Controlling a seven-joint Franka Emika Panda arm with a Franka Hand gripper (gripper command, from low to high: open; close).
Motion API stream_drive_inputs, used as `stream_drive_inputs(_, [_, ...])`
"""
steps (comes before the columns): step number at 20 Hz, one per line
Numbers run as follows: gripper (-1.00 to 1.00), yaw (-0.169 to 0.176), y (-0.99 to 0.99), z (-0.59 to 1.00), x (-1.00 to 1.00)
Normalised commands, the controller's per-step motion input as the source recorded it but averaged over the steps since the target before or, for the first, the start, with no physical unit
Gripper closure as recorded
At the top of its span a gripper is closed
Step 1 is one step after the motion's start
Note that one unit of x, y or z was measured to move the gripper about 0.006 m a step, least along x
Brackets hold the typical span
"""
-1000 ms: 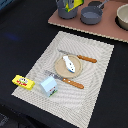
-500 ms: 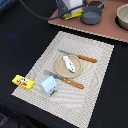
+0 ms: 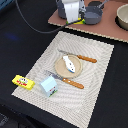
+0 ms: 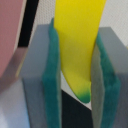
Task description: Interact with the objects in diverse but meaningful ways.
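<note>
Banana held in the gripper [image 4: 76,65] above the far edge of the placemat [image 3: 100,80].

The yellow banana [image 4: 79,45] is gripped between the green-padded fingers [image 4: 52,75], beside the dark grey pot [image 3: 93,13]. The carrying step is judged to be in hand; a clear set-down spot on the placemat, away from the milk carton [image 3: 48,86] and yellow packet [image 3: 23,82], is called for next.

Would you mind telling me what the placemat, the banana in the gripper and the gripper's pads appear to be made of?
The placemat looks like woven fibre or fabric: beige, matte, with fine ribbed lines. The banana seems to be smooth plastic, a toy: uniform yellow with a green tip. The gripper pads look like teal foam or rubber, with a grainy, dull surface, on grey, probably plastic, fingers.
</note>
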Motion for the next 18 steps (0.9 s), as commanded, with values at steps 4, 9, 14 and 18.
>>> stream_drive_inputs(4, [1.00,-0.065,0.00,-0.25,0.47])
stream_drive_inputs(9, [1.00,-0.058,0.00,-0.32,0.30])
stream_drive_inputs(14, [1.00,-0.019,0.03,-0.40,0.10])
stream_drive_inputs(18, [1.00,-0.012,0.06,-0.42,0.11])
